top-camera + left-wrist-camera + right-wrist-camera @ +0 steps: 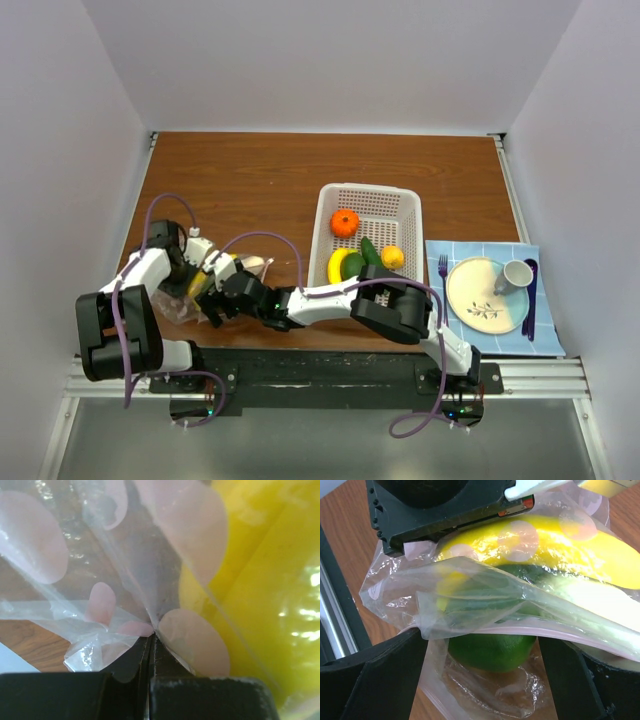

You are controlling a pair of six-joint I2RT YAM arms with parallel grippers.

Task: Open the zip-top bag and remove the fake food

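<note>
Zip-top bag [485,595], tabletop's near-left corner: yellow piece [545,545] and green piece [490,652] inside, other fake food [352,262] already in the basket [320,225], so judge removal part done. Your left end effector [150,640] clamps its film; your right end effector [480,680] gapes empty, straddling it.

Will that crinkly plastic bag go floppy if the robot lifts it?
Probably floppy: the zip-top bag is thin, wrinkled film, bunching where the left gripper pinches it. It would likely sag under the yellow piece and green piece inside. Its gloss hints it's slippery.
</note>
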